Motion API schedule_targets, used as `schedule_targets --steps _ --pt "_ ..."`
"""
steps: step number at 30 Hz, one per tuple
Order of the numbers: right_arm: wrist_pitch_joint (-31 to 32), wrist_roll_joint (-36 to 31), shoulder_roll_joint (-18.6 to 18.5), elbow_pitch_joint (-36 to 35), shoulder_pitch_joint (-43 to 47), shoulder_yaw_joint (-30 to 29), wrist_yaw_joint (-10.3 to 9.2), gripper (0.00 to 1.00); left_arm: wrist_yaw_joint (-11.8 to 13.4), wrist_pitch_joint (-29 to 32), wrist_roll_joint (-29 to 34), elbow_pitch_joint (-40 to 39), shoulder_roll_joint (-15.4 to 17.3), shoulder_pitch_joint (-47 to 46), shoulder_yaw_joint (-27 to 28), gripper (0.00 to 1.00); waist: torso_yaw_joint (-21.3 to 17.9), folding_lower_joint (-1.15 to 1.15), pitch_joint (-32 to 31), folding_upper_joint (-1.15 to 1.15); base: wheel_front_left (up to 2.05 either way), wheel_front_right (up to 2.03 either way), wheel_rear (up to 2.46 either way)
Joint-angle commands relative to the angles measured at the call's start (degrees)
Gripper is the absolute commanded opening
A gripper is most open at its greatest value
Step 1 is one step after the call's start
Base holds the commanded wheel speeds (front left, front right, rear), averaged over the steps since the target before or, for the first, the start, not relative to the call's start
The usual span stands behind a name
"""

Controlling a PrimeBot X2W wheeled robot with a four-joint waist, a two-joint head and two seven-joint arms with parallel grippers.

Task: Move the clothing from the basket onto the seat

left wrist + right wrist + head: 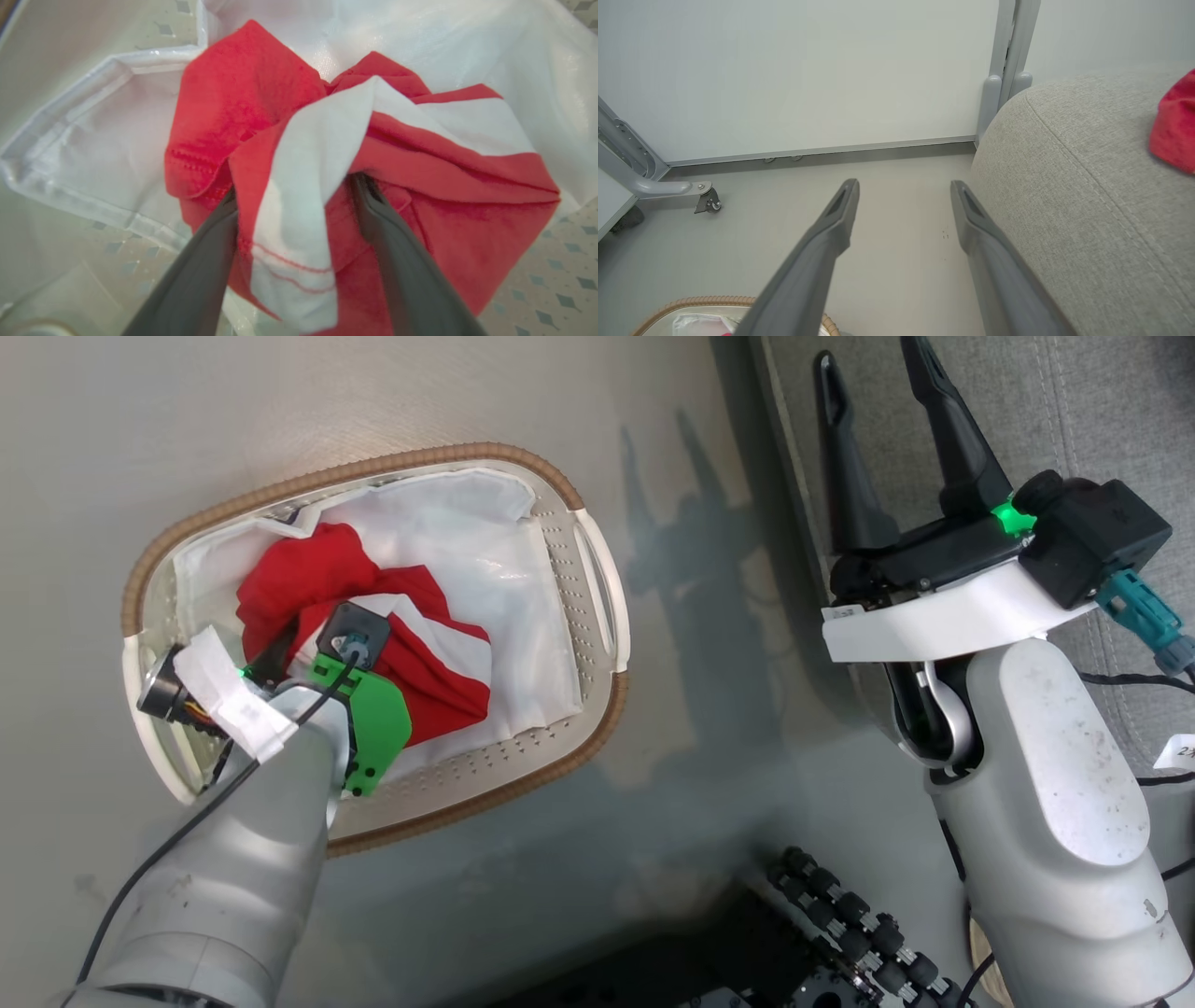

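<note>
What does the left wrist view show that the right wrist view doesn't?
Left wrist: the open left claw straddling a fold of the red and white garment, which lies on the white liner. Right wrist: the open right claw above the floor, the grey seat beside it with a red cloth on it, and a wall. Both: the basket, its dotted side in the left view, its woven rim in the right.

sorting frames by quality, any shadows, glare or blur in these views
Head view: finger-shaped shadows fall on the floor right of the basket. Left wrist view: the left fingers are soft with blur, and glare shines on the liner. Right wrist view: even light, right fingers soft, red cloth at the edge blurred.
</note>
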Motion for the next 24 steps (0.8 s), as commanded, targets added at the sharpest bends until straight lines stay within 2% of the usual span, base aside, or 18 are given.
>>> schedule_targets --steps 1,12,20,21,22,23,24 --pt "-0.1 0.5 -0.2 -0.4 -0.7 0.1 -0.08 1.0 0.3 0.8 0.2 0.2 0.9 -1.2 -0.1 1.0 -0.5 -0.01 0.7 0.0 0.0 0.0 0.0" --pt "-0.1 2.4 -0.2 -2.3 -2.1 0.6 -0.08 1.0 0.4 5.2 0.4 0.4 2.2 -3.5 -1.9 1.0 -2.4 -0.01 3.8 0.0 0.0 0.0 0.0" --pt "-0.1 3.5 -0.2 -3.4 -3.0 0.3 -0.08 1.0 1.2 5.7 -0.1 0.5 2.5 -4.1 -2.8 1.0 -3.2 -0.01 5.5 0.0 0.0 0.0 0.0" --pt "-0.1 3.5 -0.2 -3.6 -2.9 0.2 -0.08 1.0 1.2 5.9 -0.2 0.5 2.5 -4.0 -2.9 0.95 -3.2 -0.01 5.6 0.0 0.0 0.0 0.0" --pt "-0.1 3.6 -0.2 -3.7 -2.9 0.1 -0.08 1.0 1.3 5.9 -0.3 0.5 2.5 -3.9 -2.9 0.57 -3.2 -0.01 5.7 0.0 0.0 0.0 0.0" --pt "-0.1 3.7 -0.2 -3.8 -2.8 0.1 -0.08 1.0 1.4 6.1 -0.4 0.6 2.5 -3.8 -3.0 0.47 -3.2 -0.01 5.8 0.0 0.0 0.0 0.0" --pt "-0.1 3.8 -0.2 -3.8 -2.8 0.2 -0.08 1.0 1.5 6.1 -0.5 0.6 2.6 -3.7 -3.0 0.23 -3.2 -0.01 5.9 0.0 0.0 0.0 0.0"
